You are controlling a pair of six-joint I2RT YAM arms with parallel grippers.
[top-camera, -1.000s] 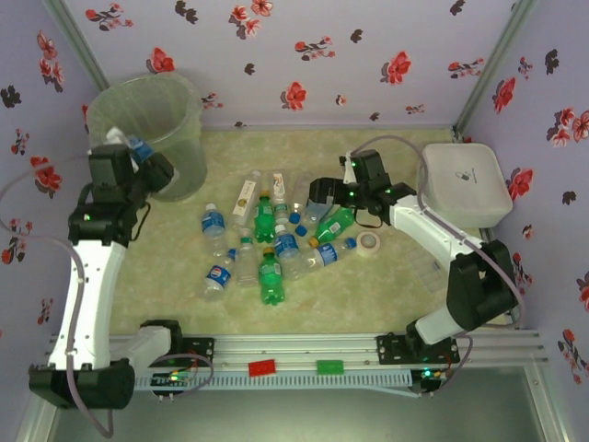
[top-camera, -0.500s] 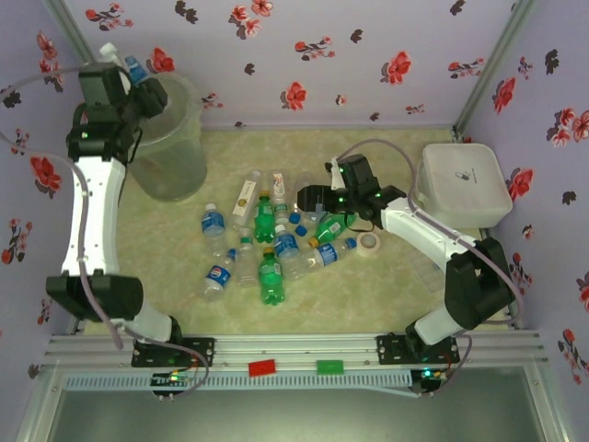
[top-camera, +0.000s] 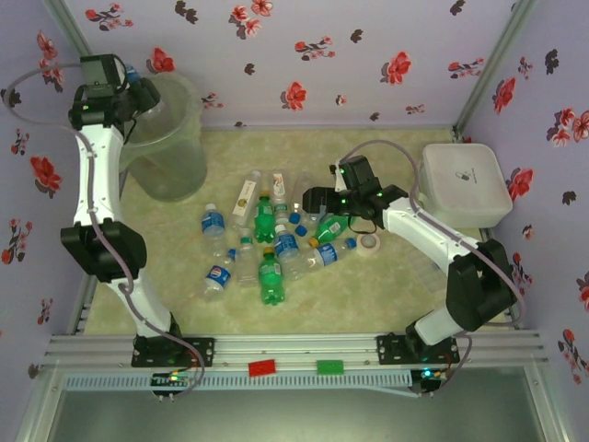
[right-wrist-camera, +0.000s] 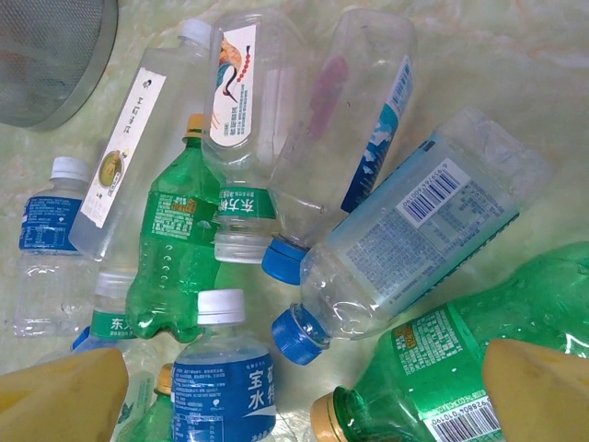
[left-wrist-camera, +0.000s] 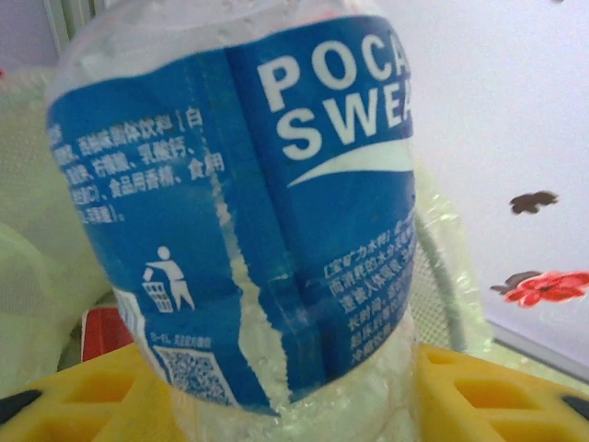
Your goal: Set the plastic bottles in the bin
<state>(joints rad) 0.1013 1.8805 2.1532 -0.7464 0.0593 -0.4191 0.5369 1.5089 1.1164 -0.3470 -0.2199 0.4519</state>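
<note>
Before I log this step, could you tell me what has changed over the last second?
The left gripper, shut on a blue-labelled bottle, moved from the near side of the bin to over its left rim. The right gripper, open, barely moved over the pile. The pile, bin, white box and tape roll stayed put.

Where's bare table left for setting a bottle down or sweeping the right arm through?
Bare: the near strip between the bottle pile and the front rail; the far strip between the bin and the white box. Crowded: the centre, where the open right gripper hovers, with the tape roll beside.
</note>
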